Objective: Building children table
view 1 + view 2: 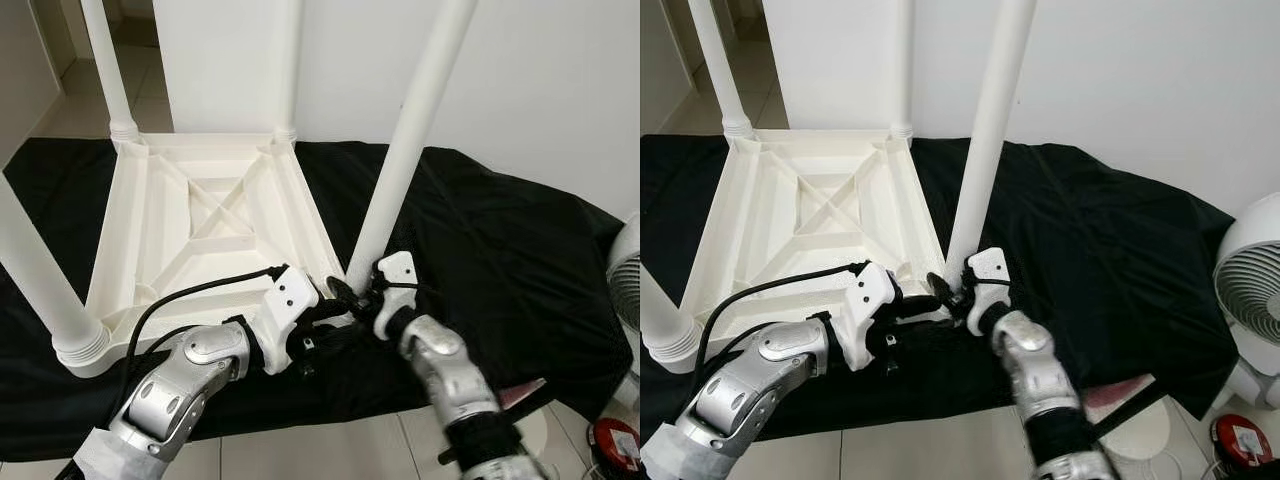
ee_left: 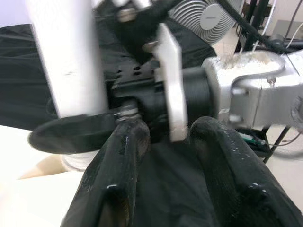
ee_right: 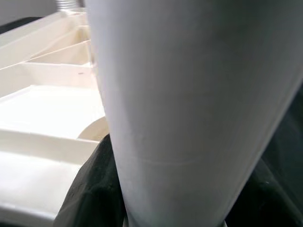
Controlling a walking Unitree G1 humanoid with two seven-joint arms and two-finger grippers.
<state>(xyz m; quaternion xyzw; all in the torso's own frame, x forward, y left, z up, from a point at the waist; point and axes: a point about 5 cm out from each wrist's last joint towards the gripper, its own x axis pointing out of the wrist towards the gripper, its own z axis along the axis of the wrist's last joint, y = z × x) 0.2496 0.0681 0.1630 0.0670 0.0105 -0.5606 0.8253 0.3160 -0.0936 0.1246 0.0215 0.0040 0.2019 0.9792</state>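
— Left eye view: where's the white leg (image 1: pixel 415 130)?
— At the near corner of the upturned table top (image 1: pixel 200 225) on the black cloth (image 1: pixel 480 260), standing upright, tilted slightly right.
— And the end effectors?
— Right end effector (image 1: pixel 362 296) clamps its base. Left end effector (image 1: pixel 340 290) sits just beside it, fingers (image 2: pixel 118 156) parted, holding nothing.

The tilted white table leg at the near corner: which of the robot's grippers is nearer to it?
Right. The right gripper is at the leg's base, fingers around it; the left gripper sits just beside it.
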